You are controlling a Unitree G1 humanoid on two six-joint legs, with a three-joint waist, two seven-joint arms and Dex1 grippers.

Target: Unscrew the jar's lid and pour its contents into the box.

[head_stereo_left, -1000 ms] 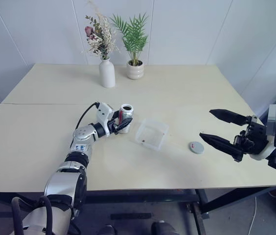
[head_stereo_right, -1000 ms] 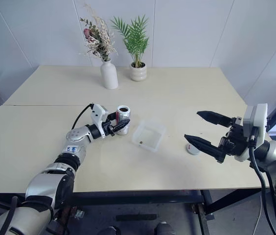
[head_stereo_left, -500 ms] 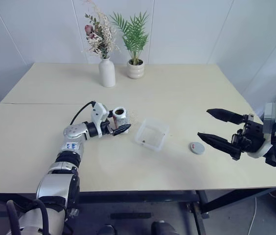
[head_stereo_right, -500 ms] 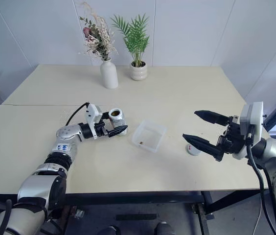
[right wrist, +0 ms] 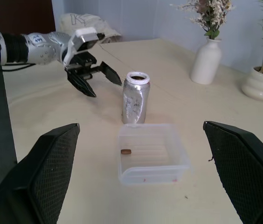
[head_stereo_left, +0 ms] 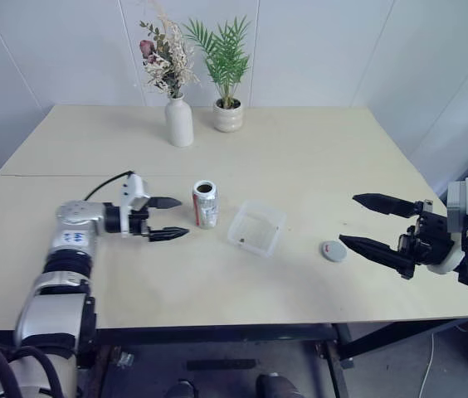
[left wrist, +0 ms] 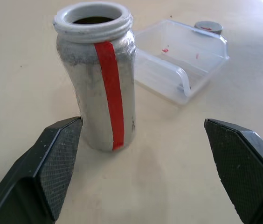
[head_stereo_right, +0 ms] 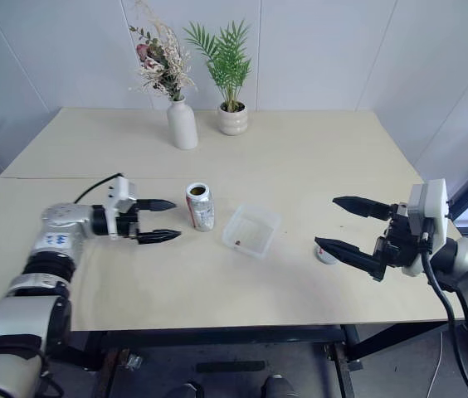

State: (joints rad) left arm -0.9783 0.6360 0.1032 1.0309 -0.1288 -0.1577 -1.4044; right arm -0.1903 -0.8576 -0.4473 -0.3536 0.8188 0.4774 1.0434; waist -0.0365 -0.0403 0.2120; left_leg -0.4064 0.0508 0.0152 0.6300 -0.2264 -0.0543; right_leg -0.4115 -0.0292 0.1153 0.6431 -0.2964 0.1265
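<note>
Silvery jar (head_stereo_left: pixel 205 204) upright, uncapped, beside box (head_stereo_left: pixel 257 227); both end effectors spread, empty. Pour seemingly done; next, probably just withdrawing.

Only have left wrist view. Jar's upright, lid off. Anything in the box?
Observer: Yes, one small dark bit lies on the floor of the box.
Operator: Right gripper?
Observer: The right gripper hovers with jaws open and empty, just past the lid, which lies flat on the table.
Operator: Anything behind the jar?
Observer: A white vase and a plant pot stand well behind the jar, near the table's far edge.
</note>
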